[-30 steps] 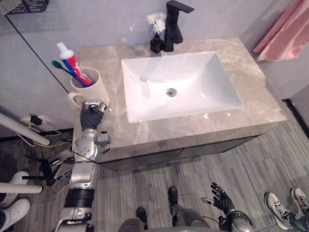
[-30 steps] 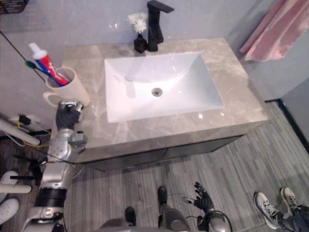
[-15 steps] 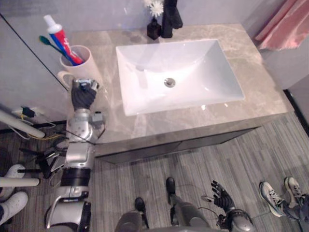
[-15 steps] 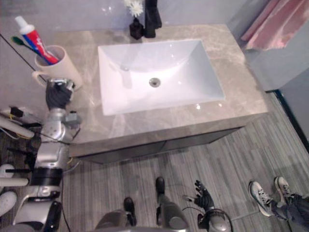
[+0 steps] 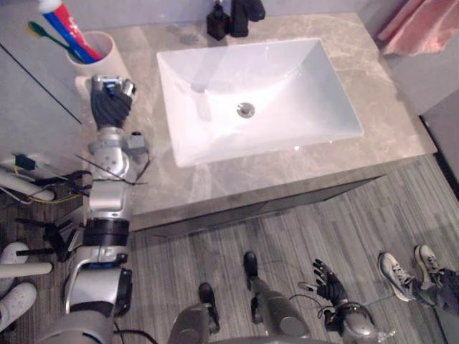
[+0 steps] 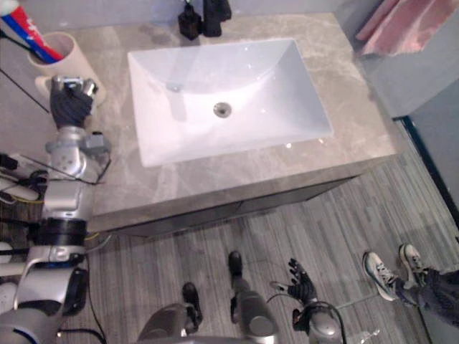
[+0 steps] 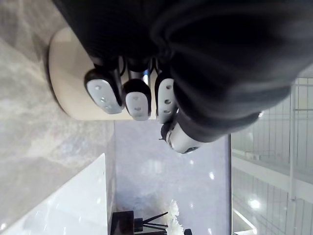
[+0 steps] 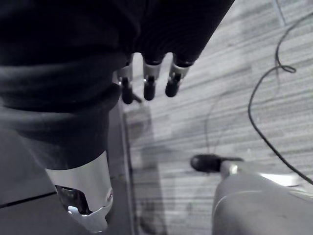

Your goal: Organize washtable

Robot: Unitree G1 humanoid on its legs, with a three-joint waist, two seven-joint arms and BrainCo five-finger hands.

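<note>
One cream ceramic mug (image 5: pixel 93 54) stands at the far left corner of the grey marble tabletop (image 5: pixel 387 86), left of the white rectangular sink (image 5: pixel 287 79). It holds a red, white and blue toothpaste tube (image 5: pixel 68 25) and a green toothbrush (image 5: pixel 46 36). The robot's left hand (image 5: pixel 111 104) sits just beside the mug on its near side. Its fingers (image 7: pixel 134 100) are curled in against the mug's lower wall with nothing seen inside the curl, and its thumb is off the mug. The right hand (image 5: pixel 328 276) hangs low over the wooden floor, fingers loose and spread, holding nothing. A black faucet (image 5: pixel 244 8) and a small black vase (image 5: pixel 217 18) stand behind the sink.

The mug is probably rigid, glazed and slippery, fairly heavy for its size, and likely to chip if knocked. Its tall contents make it top-heavy, so the safer hold is around the body or through the handle, with the mug kept upright.

Compared with one second ago, the whole view has shifted and shows more floor, so the camera has moved. The mug has moved farther back, and the left hand has stayed close beside it.
</note>
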